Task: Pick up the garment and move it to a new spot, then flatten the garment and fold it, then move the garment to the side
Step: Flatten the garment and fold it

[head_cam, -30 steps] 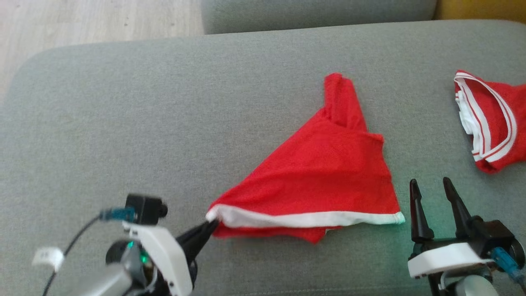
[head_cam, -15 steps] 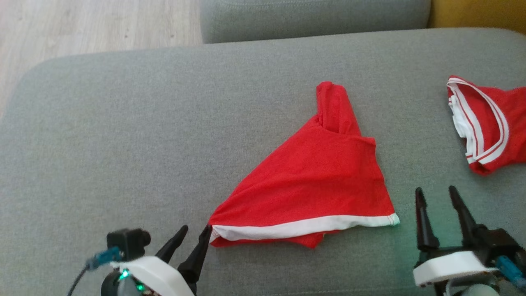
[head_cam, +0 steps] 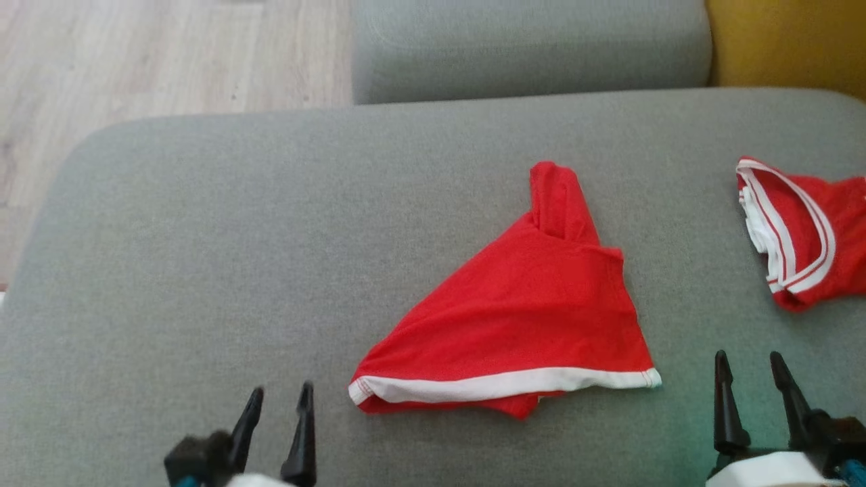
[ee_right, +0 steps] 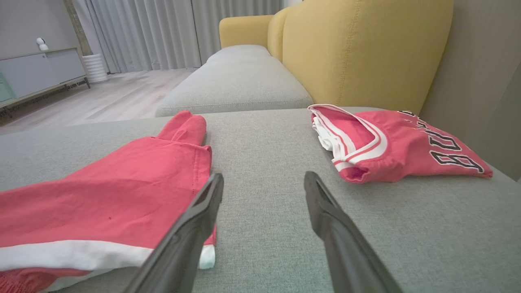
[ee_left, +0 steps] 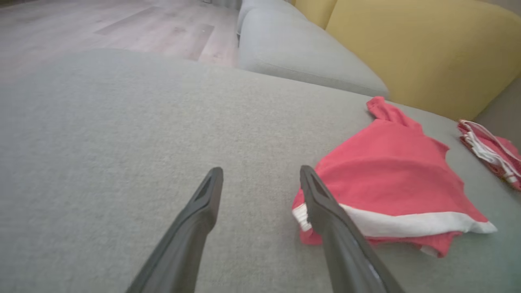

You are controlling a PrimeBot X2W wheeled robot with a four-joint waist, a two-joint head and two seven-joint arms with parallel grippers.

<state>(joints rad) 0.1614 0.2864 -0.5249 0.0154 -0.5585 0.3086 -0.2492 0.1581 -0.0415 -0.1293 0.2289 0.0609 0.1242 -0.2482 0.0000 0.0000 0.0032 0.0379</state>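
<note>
Grey sofa cushion (head_cam: 270, 257) carries everything. The red garment (head_cam: 534, 318) lies on the cushion's middle, nearer its front edge. It is flat in a rough triangle, with the white hem band (head_cam: 500, 385) toward the front and a narrow folded tab pointing to the cushion's back. A second red jersey (head_cam: 812, 237), white-striped, sits at the cushion's right edge, apart from it. Change: a second ago the left hand (head_cam: 282, 389) pinched the hem's left corner. Now it has let go, fingers spread, and has pulled back to the cushion's front edge, near the corner but clear of it. The right hand (head_cam: 747, 356) is also spread and empty, at the front edge just past the hem's right end. My read: the drag-out is done, and next comes another fold or the side move.
</note>
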